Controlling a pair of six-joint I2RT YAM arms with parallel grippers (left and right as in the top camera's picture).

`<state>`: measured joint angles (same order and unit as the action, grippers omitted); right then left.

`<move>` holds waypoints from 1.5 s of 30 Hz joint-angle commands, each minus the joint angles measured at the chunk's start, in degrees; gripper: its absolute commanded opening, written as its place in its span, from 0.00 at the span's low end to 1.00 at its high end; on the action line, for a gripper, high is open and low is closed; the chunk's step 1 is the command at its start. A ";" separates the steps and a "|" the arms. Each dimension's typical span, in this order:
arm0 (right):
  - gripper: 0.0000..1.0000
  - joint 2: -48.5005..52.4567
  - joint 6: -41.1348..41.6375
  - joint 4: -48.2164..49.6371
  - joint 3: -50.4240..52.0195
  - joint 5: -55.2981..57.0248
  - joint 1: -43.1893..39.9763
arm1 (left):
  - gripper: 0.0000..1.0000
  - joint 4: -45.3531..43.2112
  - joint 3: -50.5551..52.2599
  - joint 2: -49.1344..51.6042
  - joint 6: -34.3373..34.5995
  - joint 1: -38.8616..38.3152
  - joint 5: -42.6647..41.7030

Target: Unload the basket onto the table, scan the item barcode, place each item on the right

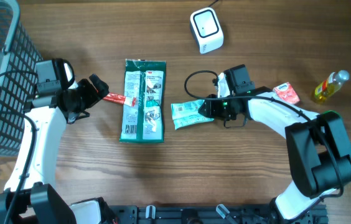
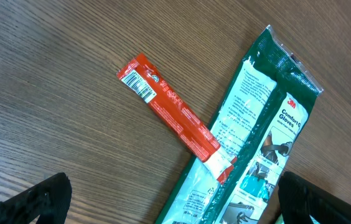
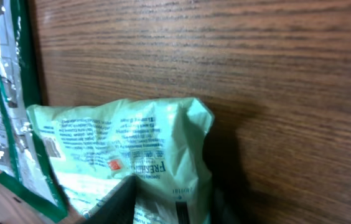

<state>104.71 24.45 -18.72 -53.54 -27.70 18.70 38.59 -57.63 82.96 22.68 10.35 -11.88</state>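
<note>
The right gripper (image 1: 208, 109) is closed on the right end of a light green packet (image 1: 188, 113), which is seen bunched up between the fingers (image 3: 118, 200) in the wrist view. The packet lies on the wooden table (image 1: 70, 37) with its long axis roughly left to right, its gripped end slightly farther back. Its free end points at a green 3M glove pack (image 1: 143, 99), which lies just beside it. A red sachet (image 2: 169, 112) lies on top of the pack's left edge, beneath the wide-open, empty left gripper (image 1: 91, 93). The white scanner (image 1: 206, 30) is set well behind the packet, with a black cable loop (image 1: 194, 81) between them.
</note>
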 commanded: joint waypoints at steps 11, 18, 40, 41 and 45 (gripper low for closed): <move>0.04 -18.80 -13.09 -6.25 1.79 -40.28 -15.65 | 1.00 -0.15 -0.55 -0.35 0.31 0.04 -0.28; 0.04 -22.67 -20.00 -16.00 1.79 -41.81 -16.00 | 1.00 -0.15 -0.55 -0.35 0.31 0.04 -0.28; 0.05 -22.64 -6.08 -24.74 1.73 9.25 -6.05 | 1.00 -0.15 -0.55 -0.35 0.31 0.04 -0.28; 0.04 -22.64 -6.03 -25.09 1.27 10.49 -5.01 | 1.00 -0.15 -0.55 -0.35 0.31 0.04 -0.28; 0.04 -22.64 -6.45 -33.59 -9.92 11.72 -3.74 | 1.00 -0.15 -0.55 -0.35 0.31 0.04 -0.28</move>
<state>83.20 17.10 -49.12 -54.26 -20.69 14.76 38.59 -57.60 82.96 22.68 10.35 -11.88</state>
